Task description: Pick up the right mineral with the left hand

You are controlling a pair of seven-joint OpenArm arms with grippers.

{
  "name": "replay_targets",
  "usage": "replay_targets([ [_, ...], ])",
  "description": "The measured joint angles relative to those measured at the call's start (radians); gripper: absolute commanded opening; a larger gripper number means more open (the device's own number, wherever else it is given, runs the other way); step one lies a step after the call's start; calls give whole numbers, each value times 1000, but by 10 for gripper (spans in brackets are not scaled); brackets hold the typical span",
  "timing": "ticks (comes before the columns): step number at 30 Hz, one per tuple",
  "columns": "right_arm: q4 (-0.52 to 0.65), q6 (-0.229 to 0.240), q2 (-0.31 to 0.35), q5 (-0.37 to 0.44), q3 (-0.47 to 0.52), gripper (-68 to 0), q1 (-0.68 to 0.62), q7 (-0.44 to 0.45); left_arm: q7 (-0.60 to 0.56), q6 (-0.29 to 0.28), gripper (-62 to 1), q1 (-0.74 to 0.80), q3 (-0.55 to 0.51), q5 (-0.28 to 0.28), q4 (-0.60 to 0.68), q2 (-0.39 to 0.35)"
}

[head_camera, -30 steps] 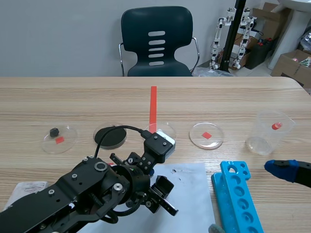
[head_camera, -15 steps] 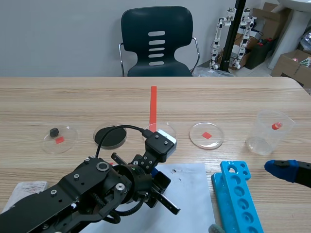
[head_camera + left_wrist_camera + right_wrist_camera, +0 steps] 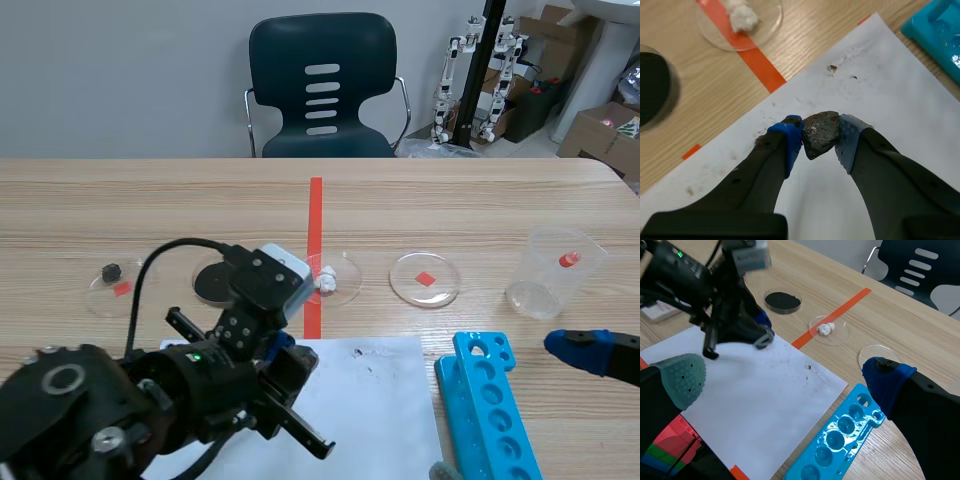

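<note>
A dark grey mineral (image 3: 821, 134) with rusty specks is pinched between the blue and grey pads of my left gripper (image 3: 819, 139), a little above the white paper sheet (image 3: 900, 95). In the scene view the left gripper (image 3: 290, 358) hangs over the sheet's far left part (image 3: 375, 400), below the dish holding a white mineral (image 3: 325, 281). The mineral itself is hidden there by the arm. My right gripper (image 3: 785, 377) stands open and holds nothing, low at the right (image 3: 588, 350) beside the blue rack.
Dishes lie in a row: one with a small black mineral (image 3: 112, 271), one of black powder (image 3: 214, 283), one bare (image 3: 425, 278). A plastic cup (image 3: 558, 272) stands right. A blue tube rack (image 3: 490, 410) lies beside the sheet. A chair (image 3: 322, 90) stands beyond the table.
My left arm has drawn back toward the left and risen, its gripper now shut. The dish with the white mineral has come into view. The right gripper has not moved.
</note>
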Motion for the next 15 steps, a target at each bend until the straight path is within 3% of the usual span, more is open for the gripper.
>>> replay_targets([
  [5,0,0,0,0,0,4,0,0,-75,4,-568,152,-161,0,159,-50],
  [15,0,0,0,0,0,4,0,0,-491,0,-568,494,-381,-20,253,-69],
])
